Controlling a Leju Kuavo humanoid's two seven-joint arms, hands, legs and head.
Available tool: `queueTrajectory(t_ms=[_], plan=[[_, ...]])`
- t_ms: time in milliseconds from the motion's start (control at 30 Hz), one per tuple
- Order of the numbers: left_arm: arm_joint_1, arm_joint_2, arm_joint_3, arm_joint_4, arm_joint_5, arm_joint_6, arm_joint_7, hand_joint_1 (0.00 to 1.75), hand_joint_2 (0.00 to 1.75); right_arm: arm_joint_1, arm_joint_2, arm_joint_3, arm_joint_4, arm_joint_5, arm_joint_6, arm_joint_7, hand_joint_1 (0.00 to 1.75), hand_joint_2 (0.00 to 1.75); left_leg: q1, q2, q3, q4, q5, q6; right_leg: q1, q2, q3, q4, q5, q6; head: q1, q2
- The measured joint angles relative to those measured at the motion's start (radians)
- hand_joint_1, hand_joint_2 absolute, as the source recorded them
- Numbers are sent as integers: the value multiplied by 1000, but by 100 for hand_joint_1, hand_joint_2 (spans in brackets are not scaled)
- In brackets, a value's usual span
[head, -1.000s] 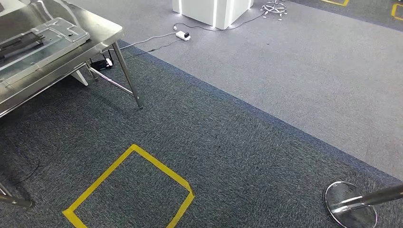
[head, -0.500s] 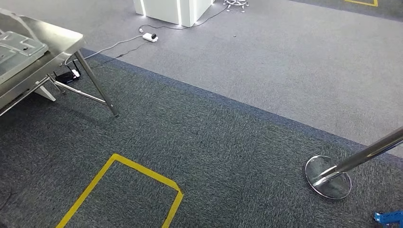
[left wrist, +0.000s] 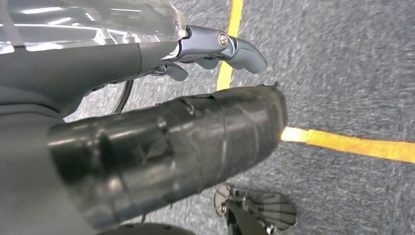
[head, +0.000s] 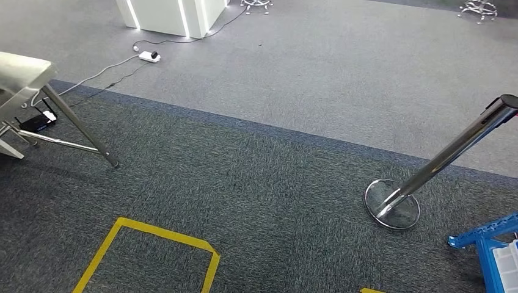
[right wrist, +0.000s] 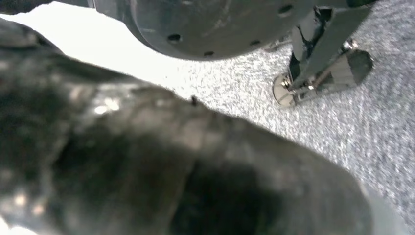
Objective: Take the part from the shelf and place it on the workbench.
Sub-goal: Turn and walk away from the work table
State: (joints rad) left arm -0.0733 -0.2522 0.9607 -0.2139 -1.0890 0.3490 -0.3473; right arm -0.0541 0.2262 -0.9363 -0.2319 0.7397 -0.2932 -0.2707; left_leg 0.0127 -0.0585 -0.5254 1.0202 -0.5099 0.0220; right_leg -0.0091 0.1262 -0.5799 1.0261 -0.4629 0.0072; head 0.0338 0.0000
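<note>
The steel workbench (head: 24, 67) has one corner and a slanted leg at the far left of the head view. A corner of the blue shelf frame (head: 485, 235) with a white bin (head: 507, 259) in it sits at the bottom right. My left hand (left wrist: 166, 122) hangs over dark carpet with yellow tape; its thumb and grey fingers (left wrist: 220, 46) are stretched out and apart, holding nothing. My right hand (right wrist: 171, 161) is a dark blur close to its wrist camera, above grey carpet, and how its fingers lie is hidden.
A chrome stanchion post (head: 452, 152) leans over its round base (head: 392, 204) at the right, near the shelf. A yellow tape square (head: 153, 235) marks the carpet at the lower left. A power strip (head: 149, 56) with cables and a white lit cabinet (head: 171, 12) lie far off.
The camera has swung to the right: the workbench slid to the left edge, the stanchion moved toward the middle, and the blue shelf corner came into view.
</note>
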Motion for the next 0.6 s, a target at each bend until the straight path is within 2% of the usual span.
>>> queueTrajectory(t_ms=[33, 67, 100, 133, 167, 200, 233, 267, 300, 333, 367, 400, 433, 467, 533, 567, 600], plan=[[-3, 0, 0, 0, 0, 0, -4, 0, 0, 1, 0, 1, 0, 1, 0, 0, 0, 0, 0, 12, 3, -5, 4, 7, -1, -7, -3, 3, -1, 5, 0, 0], [-4, 0, 0, 0, 1, 0, -8, 0, 0, 2, 0, 2, 1, 2, 0, 0, 0, 0, 1, 24, 5, -11, 9, 16, -1, -28, -11, 17, -12, 8, 1, 0], [-4, -1, 0, 0, 2, 0, -12, 0, 0, 1, 0, 4, 1, 3, 0, 1, 0, 0, 2, 37, 7, -17, 14, 23, 1, -56, -26, 48, -33, 11, 2, 0], [-3, 0, 0, 0, 2, 0, -15, 0, 0, -1, 0, 5, 1, 4, 1, 1, 0, 0, 0, 51, 7, -19, 16, 28, 1, -87, -50, 100, -63, 12, 2, 0], [-2, 0, 1, 0, 2, -1, -19, 0, 0, -4, 0, 6, 1, 5, 1, 2, 0, 0, -2, 64, 5, -19, 16, 31, 1, -105, -82, 165, -97, 15, 3, 0], [-1, 1, 1, 0, 3, -1, -22, 0, 0, -5, 0, 6, 1, 6, 1, 2, 0, 0, -4, 79, 4, -19, 15, 32, -1, -112, -113, 228, -124, 17, 3, 0], [-2, 2, 1, 0, 4, -2, -25, 0, 0, -6, 0, 7, 2, 7, 1, 2, 0, 0, -6, 94, 3, -18, 14, 33, -2, -115, -132, 270, -134, 19, 3, 0], [-2, 3, 2, 0, 6, -4, -28, 0, 0, -6, 0, 8, 2, 9, 1, 2, 0, 0, -7, 108, 3, -18, 12, 32, -3, -118, -133, 275, -126, 20, 3, 0], [-3, 4, 2, 0, 7, -6, -30, 0, 0, -6, 0, 8, 2, 10, 1, 2, 0, 0, -7, 120, 5, -17, 10, 32, -4, -123, -113, 240, -100, 19, 3, 0], [-4, 5, 2, 0, 8, -8, -32, 0, 0, -6, 0, 9, 2, 12, 1, 1, 0, 0, -8, 130, 8, -17, 7, 30, -3, -137, -74, 171, -65, 17, 3, 0], [-5, 6, 2, 0, 9, -10, -34, 0, 0, -7, 0, 10, 2, 14, 1, 1, 0, 0, -10, 140, 11, -16, 4, 27, 1, -163, -34, 99, -39, 12, 3, 0], [-4, 7, 2, 0, 10, -13, -34, 0, 0, -8, 0, 11, 2, 16, 0, 1, 0, 0, -11, 148, 15, -15, 0, 22, 5, -184, -4, 42, -21, 6, 3, 0], [-5, 7, 3, 0, 11, -14, -34, 0, 0, -9, 0, 12, 2, 17, 0, 2, 0, 0, -13, 157, 18, -14, -3, 17, 10, -199, 13, 8, -14, 1, 2, 0], [-6, 8, 3, 0, 11, -16, -33, 0, 0, -10, 0, 13, 2, 19, -1, 4, 0, 0, -14, 165, 20, -14, -5, 12, 15, -203, 15, -1, -16, -4, 2, 0], [-8, 9, 3, 0, 12, -18, -30, 0, 0, -9, 1, 14, 2, 20, -2, 10, 0, 0, -13, 176, 26, -15, -9, 1, 13, -181, 15, -7, -11, -12, 2, 0], [-8, 10, 3, 0, 12, -20, -29, 0, 0, -9, 1, 14, 2, 20, -3, 14, 0, 0, -12, 164, 25, -6, -19, -4, 9, -169, 17, -12, -8, -17, 2, 0], [-7, 11, 3, 0, 11, -21, -28, 0, 0, -9, 2, 14, 2, 20, -4, 16, 0, 0, -10, 142, 15, 21, -40, -8, 5, -158, 19, -17, -4, -23, 2, 0]])
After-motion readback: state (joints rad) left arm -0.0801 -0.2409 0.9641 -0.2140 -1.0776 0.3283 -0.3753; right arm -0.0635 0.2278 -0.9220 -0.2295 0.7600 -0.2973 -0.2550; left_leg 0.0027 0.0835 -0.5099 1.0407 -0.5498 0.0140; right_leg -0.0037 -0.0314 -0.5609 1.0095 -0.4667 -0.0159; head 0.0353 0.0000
